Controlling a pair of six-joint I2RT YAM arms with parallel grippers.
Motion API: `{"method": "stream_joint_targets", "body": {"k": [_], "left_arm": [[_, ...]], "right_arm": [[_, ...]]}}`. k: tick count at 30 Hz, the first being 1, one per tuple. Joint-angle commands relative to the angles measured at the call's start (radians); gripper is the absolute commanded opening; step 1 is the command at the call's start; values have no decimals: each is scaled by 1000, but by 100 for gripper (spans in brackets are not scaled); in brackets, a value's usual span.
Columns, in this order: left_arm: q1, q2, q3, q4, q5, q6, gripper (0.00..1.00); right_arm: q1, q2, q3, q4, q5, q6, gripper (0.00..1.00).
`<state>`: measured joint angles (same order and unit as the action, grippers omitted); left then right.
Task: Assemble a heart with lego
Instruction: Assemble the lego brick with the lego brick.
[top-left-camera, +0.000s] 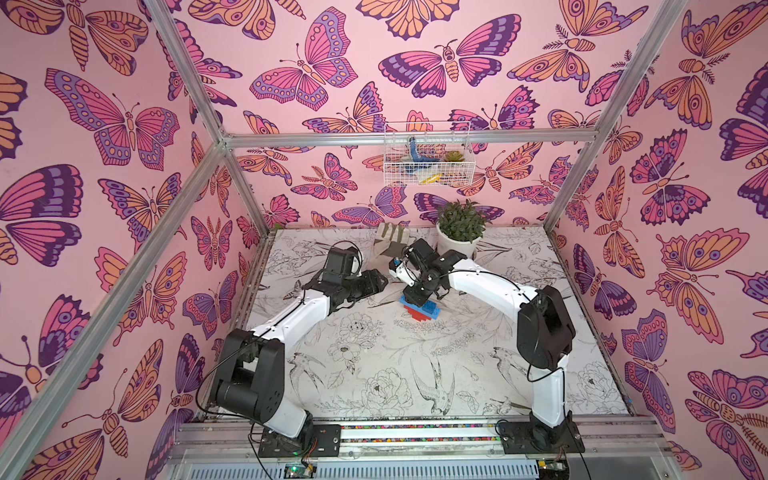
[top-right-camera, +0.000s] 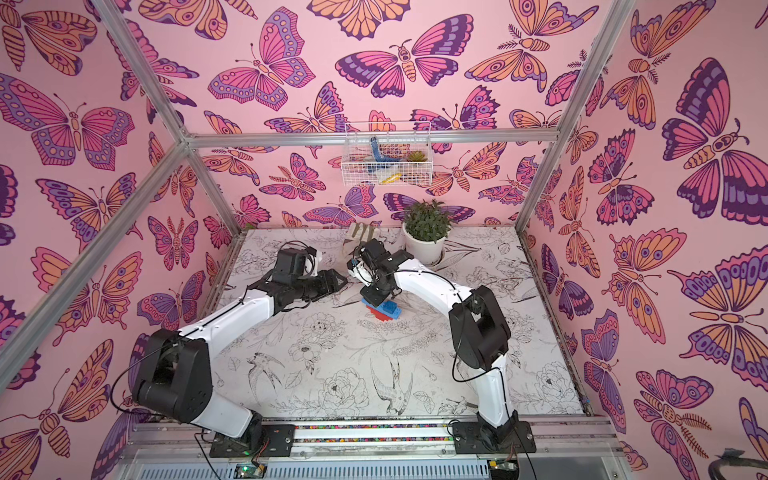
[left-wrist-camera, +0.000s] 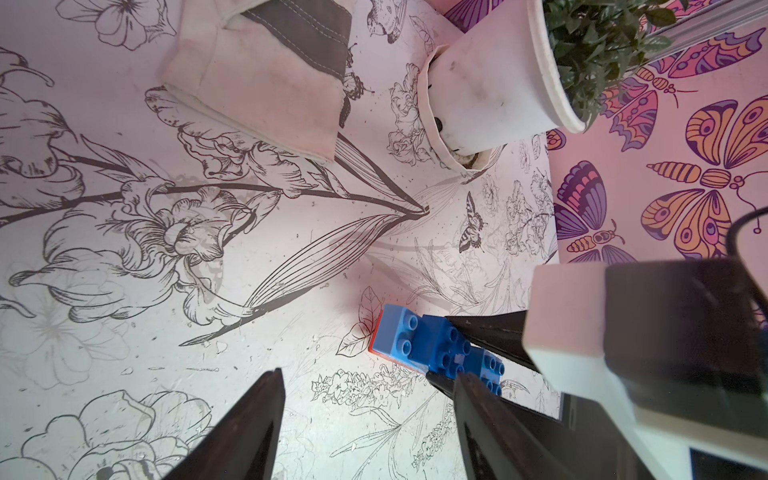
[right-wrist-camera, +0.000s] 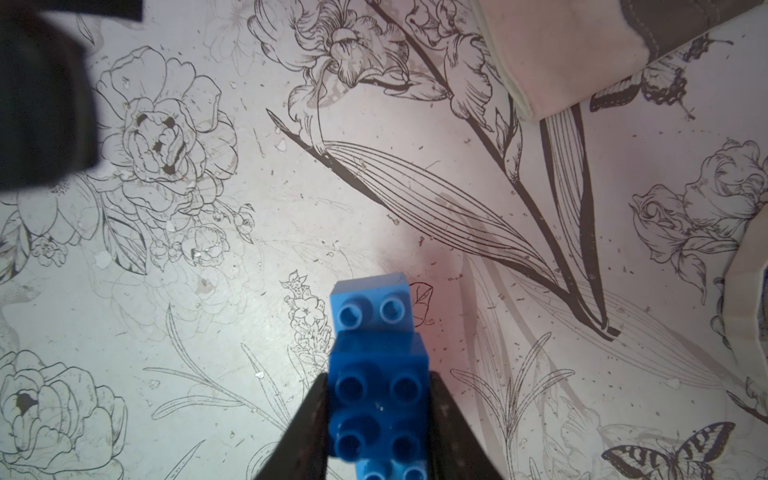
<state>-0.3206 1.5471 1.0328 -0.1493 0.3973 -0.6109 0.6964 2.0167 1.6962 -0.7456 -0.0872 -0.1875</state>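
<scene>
Blue plastic's the story: your right claw (right-wrist-camera: 379, 376) pinches the raised brick (right-wrist-camera: 380, 399) of the heart (top-left-camera: 428, 312), probably seating it; left claw (left-wrist-camera: 368, 374) hangs spread, empty.

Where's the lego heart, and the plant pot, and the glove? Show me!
heart (top-left-camera: 431, 311): in a top view, on its blue top brick.
plant pot (top-left-camera: 457, 244): in a top view, on its white side wall.
glove (left-wrist-camera: 249, 91): in the left wrist view, on its pale cloth.
</scene>
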Motion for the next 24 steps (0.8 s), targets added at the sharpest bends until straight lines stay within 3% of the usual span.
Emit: {"method": "stream_joint_targets", "body": {"k": [1,9,16,24], "left_arm": [[9,0,-21,17,13,0,70],[9,-2,-19,16,16,-3,70],[9,-11,-20,16,29,-10,73],[9,-41,-75,75,92,-63,88]], "right_arm": [[8,-34,-26,11,3,5,32],[7,-54,-52,39,-5,11,38],[6,-69,-58,44,11,7,49],[-19,-191,-154,120,-30,60,63]]}}
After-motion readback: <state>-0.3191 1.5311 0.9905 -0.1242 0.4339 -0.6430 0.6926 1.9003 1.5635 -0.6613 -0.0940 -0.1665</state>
